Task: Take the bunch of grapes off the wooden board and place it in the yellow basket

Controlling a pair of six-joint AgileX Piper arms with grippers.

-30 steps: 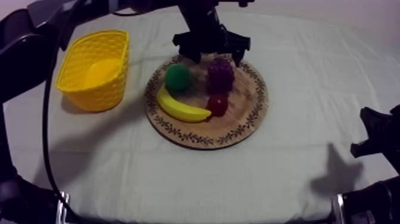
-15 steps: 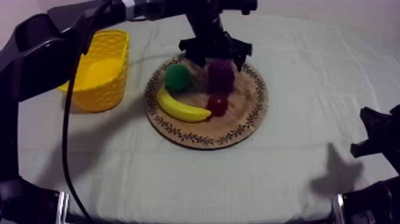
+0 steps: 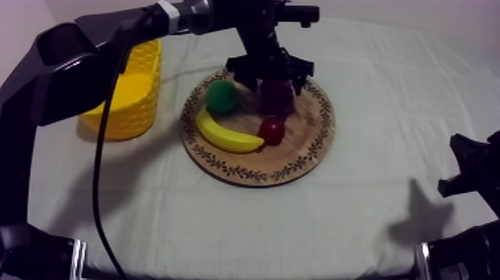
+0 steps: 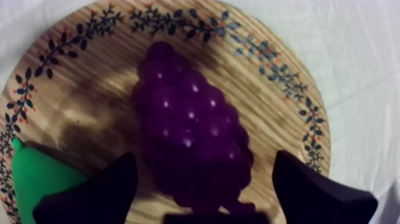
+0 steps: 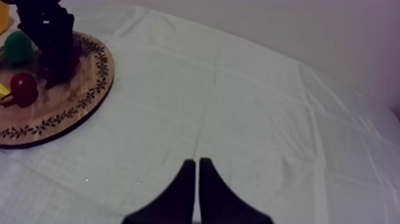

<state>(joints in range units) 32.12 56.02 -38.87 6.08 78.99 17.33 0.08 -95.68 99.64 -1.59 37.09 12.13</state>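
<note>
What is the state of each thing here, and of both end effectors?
wooden board: flat on the cloth
bunch of grapes: lying on the board
pear: lying on the board
banana: lying on the board
small red fruit: lying on the board
yellow basket: upright, beside the board
left end effector: open, astride the grapes
right end effector: shut on nothing, above the cloth

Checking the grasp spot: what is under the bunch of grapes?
The wooden board, its grain showing beside the bunch of grapes. The patch directly beneath is covered.
</note>
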